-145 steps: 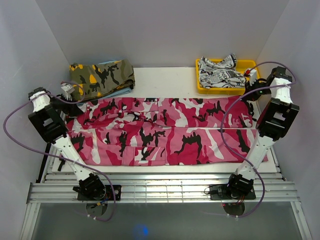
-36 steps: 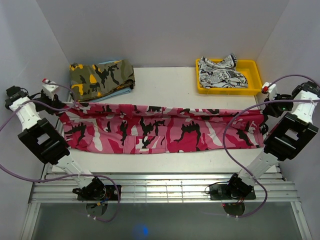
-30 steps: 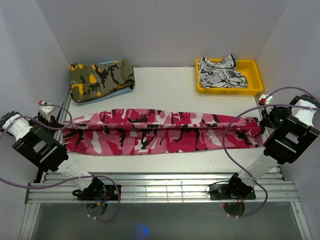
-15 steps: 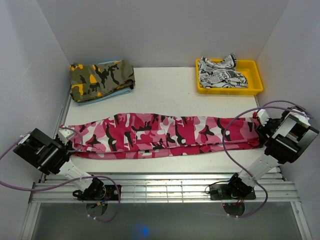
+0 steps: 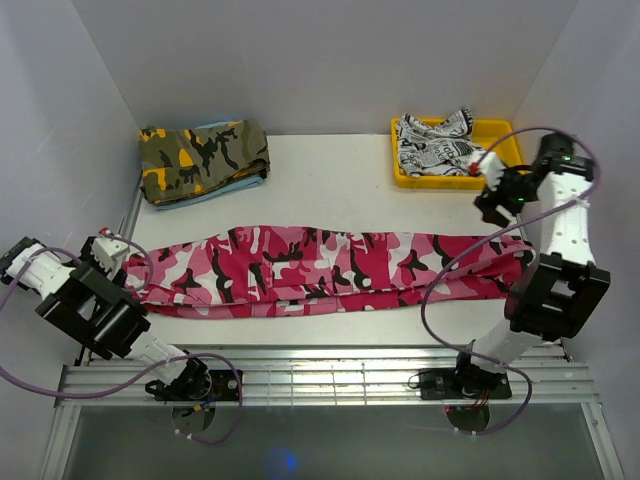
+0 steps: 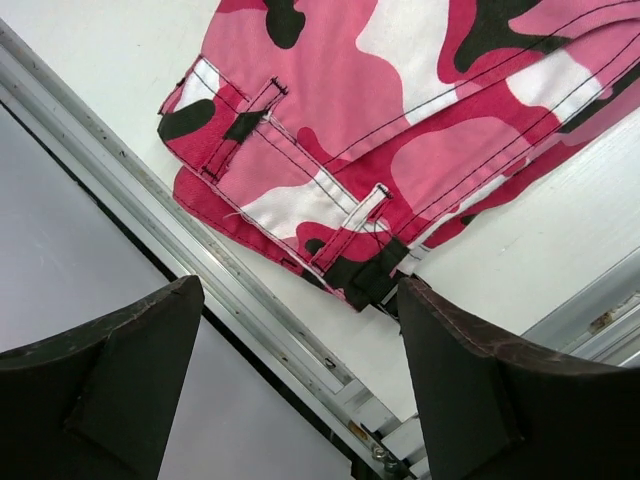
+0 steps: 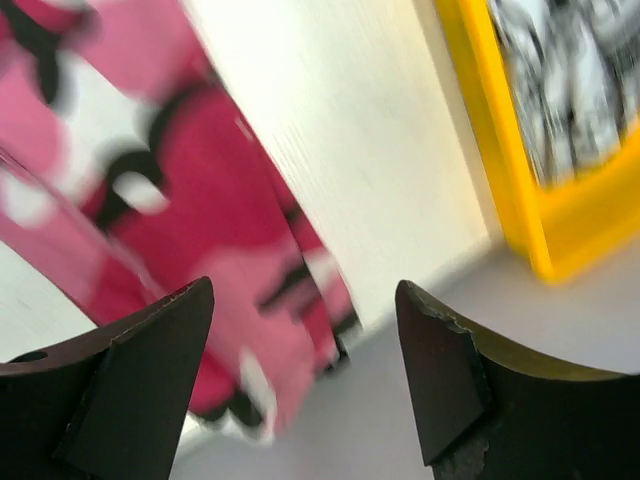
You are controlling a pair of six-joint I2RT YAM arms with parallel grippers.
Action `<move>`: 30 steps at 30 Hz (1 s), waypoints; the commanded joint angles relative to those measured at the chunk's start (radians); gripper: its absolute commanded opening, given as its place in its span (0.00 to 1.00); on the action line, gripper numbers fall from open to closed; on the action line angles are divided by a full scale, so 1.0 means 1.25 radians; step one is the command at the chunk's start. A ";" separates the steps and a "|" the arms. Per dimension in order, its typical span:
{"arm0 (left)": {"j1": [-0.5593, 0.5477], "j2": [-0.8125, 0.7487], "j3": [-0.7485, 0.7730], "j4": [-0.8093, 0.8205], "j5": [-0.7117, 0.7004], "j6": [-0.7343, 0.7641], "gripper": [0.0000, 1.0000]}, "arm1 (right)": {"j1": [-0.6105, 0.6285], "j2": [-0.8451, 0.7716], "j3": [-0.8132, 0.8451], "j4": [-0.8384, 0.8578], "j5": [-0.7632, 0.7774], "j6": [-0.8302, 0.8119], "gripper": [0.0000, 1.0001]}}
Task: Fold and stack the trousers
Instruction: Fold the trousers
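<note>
The trousers [image 5: 320, 270], in pink, white and black camouflage, lie folded lengthwise as a long strip across the white table. My left gripper [image 5: 107, 250] hangs at their left end, open and holding nothing. In the left wrist view the waistband with belt loops [image 6: 300, 150] lies flat just beyond the spread fingers [image 6: 110, 390]. My right gripper [image 5: 493, 198] is raised above the strip's right end, near the yellow tray, open and empty. The right wrist view is blurred, with the trousers' end [image 7: 150, 200] below the parted fingers [image 7: 440, 370].
An olive-and-orange camouflage garment [image 5: 203, 155] lies folded at the back left. A yellow tray [image 5: 492, 130] at the back right holds a white garment with black print [image 5: 435, 145]. Metal rails [image 5: 320, 375] run along the table's near edge. Grey walls stand close on both sides.
Both grippers opened and let go of the trousers' ends, leaving the folded strip lying on the table. The right gripper rose and moved back toward the tray. The left gripper backed off slightly.
</note>
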 commanded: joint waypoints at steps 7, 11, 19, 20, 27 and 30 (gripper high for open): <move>-0.026 -0.036 -0.015 -0.053 0.061 -0.119 0.81 | 0.506 -0.061 -0.138 0.148 -0.038 0.369 0.77; -0.072 -0.030 -0.076 0.028 0.076 -0.250 0.79 | 0.666 -0.031 -0.137 0.261 -0.053 0.488 0.65; -0.135 0.021 -0.099 0.162 0.070 -0.550 0.80 | 0.987 0.088 -0.135 0.439 0.089 0.581 0.43; -0.138 0.028 -0.087 0.160 0.081 -0.568 0.81 | 1.011 0.105 -0.141 0.459 0.104 0.586 0.43; -0.142 0.050 -0.045 0.143 0.159 -0.642 0.92 | 1.155 0.175 -0.201 0.586 0.230 0.622 0.45; -0.143 0.046 -0.056 0.144 0.172 -0.641 0.97 | 1.175 0.209 -0.203 0.605 0.254 0.627 0.46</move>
